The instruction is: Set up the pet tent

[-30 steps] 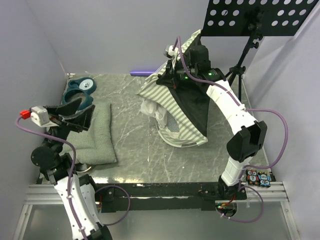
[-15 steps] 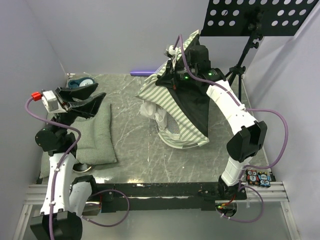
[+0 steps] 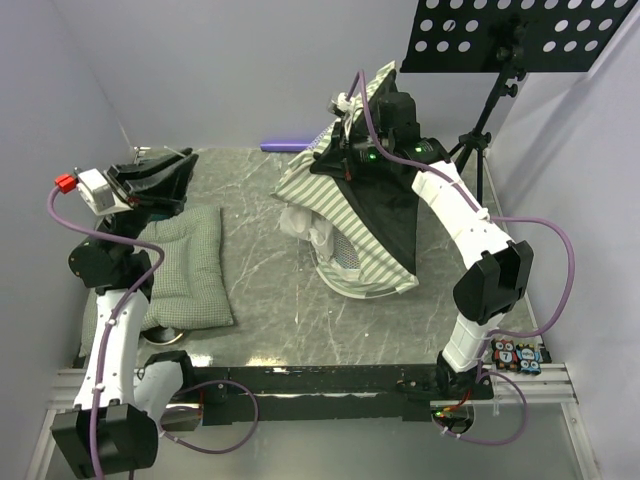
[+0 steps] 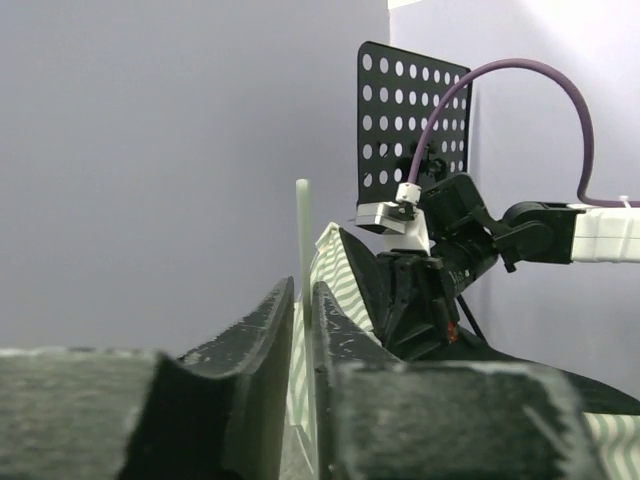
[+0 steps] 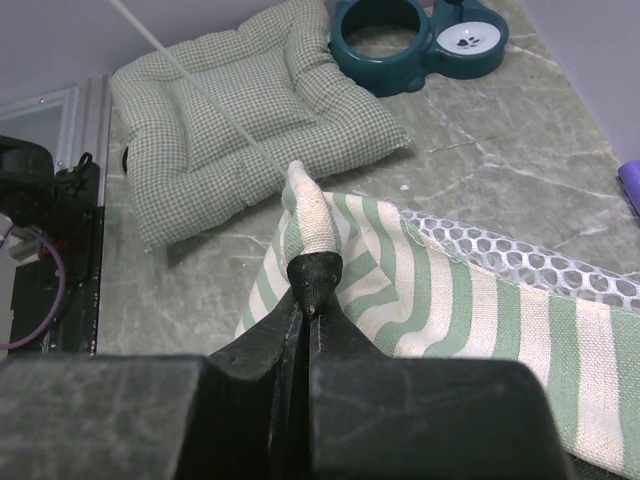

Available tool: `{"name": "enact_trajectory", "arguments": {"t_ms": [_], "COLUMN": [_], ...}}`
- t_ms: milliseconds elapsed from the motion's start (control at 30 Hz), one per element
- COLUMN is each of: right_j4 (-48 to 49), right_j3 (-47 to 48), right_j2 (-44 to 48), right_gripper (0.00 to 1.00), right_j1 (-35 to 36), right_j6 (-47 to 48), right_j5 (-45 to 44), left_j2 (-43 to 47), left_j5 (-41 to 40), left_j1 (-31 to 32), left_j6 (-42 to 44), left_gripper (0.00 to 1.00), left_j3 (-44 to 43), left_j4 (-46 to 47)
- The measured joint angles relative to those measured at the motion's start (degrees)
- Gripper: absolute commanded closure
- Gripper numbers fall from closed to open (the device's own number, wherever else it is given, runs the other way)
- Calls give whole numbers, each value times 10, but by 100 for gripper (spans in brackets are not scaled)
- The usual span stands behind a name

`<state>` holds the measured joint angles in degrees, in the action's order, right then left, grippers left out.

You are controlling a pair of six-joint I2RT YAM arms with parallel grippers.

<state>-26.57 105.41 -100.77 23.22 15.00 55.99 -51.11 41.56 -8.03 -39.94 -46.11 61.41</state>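
Lilac walls close in a grey marbled counter (image 3: pixel 260 270). The tent (image 3: pixel 350 230) sits right of centre on it, half raised. It is a slack cone of green-and-white stripes with black lining on its right face. White mesh bunches at the open mouth low on its left side, and the hem rests on the counter.

The right fingers (image 5: pixel 262 340) are closed hard on a striped corner of the tent at its peak and hold it well above the surface. From that corner a thin white pole (image 4: pixel 302 240) runs out leftward over the cushion (image 3: pixel 185 265) towards the left arm. The pole's long axis therefore lies roughly across the counter, from the tent to the far left.

The left fingers (image 4: pixel 255 345) hang high at that far-left side, above the bowl (image 5: pixel 415 35), well apart from the tent's body. The pole's free end stands up through the narrow slit between them. They look nearly together around it, but I cannot tell from this angle whether they actually clamp it.

The left arm is the nearer one to the pole's end, so I judge the next move turns on that arm steering the pole along its own line.
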Motion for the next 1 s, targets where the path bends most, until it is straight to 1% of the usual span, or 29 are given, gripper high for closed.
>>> {"name": "enact_trajectory", "arguments": {"t_ms": [67, 100, 267, 333, 400, 567, 633, 800, 900, 1000], "right_j4": [0, 0, 0, -1, -3, -5, -3, 13, 34, 51], "right_j3": [0, 0, 0, 1, 7, 49, 60, 64, 64, 62], "right_j2": [0, 0, 0, 0, -1, -16, -21, -30, -35, -36], "right_gripper": [100, 100, 100, 100, 100, 100, 100, 100, 100, 100], "right_j1": [0, 0, 4, 6, 9, 19, 22, 33, 35, 35], "right_j6": [0, 0, 2, 3, 2, -5, -10, -39, -66, -91], "right_j5": [0, 1, 4, 5, 7, 17, 24, 43, 53, 64], "left_j2": [-4, -5, -5, -5, -5, -22, -34, -80, -117, -145], "left_j5": [-3, -3, 4, 19, 33, 43, 49, 51, 45, 41], "left_j1": [3, 6, 21, 30, 45, 89, 103, 139, 160, 174], "left_j6": [4, 5, 12, 29, 65, 202, 254, 375, 431, 469], "left_gripper": [98, 99, 99, 99, 99, 99, 99, 99, 99, 99], "left_j3": [-3, -6, -21, -40, -72, -170, -196, -238, -243, -249], "left_j4": [-1, -2, -10, -45, -111, -331, -404, -588, -676, -742]}}
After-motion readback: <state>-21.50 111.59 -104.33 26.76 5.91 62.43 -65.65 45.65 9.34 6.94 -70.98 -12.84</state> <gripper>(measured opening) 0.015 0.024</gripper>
